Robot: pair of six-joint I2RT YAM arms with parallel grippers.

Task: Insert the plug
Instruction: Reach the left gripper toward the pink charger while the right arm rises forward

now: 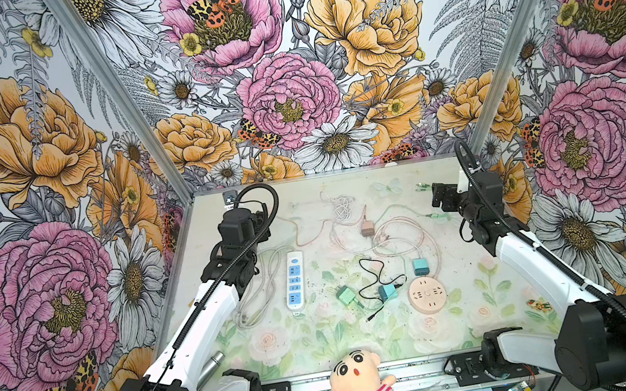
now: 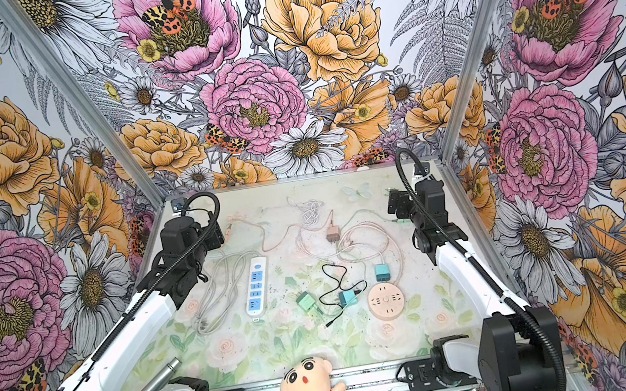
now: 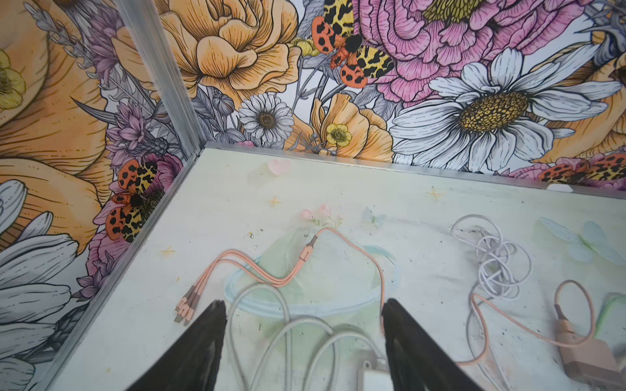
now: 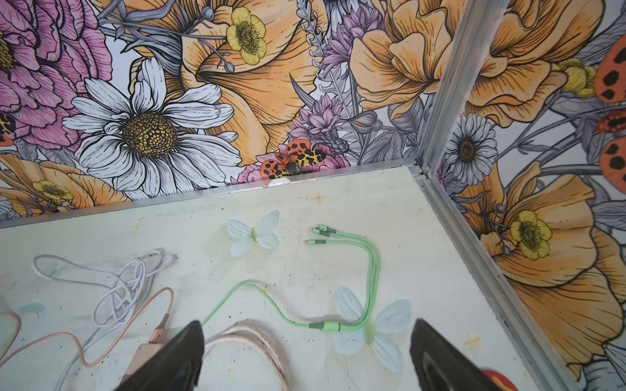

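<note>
A white power strip (image 1: 294, 281) with blue sockets lies left of centre in both top views, and a round pink socket (image 1: 427, 295) lies to its right. Loose plugs lie between them: a green plug (image 1: 346, 295), two teal plugs (image 1: 387, 292) (image 1: 420, 266) and, farther back, a pinkish-brown plug (image 1: 366, 228). My left gripper (image 3: 303, 304) is open at the back left, above the strip's grey cord (image 3: 288, 325), holding nothing. At the back right my right gripper (image 4: 306, 325) is open and empty over a beige cord (image 4: 257, 338).
A pink three-headed cable (image 3: 271, 270) and a tangled white cable (image 3: 498, 260) lie near the back. A green three-headed cable (image 4: 338, 326) lies by the right wall. A plush doll (image 1: 366, 382) and a silver cylinder (image 1: 210, 365) sit at the front edge. Walls enclose three sides.
</note>
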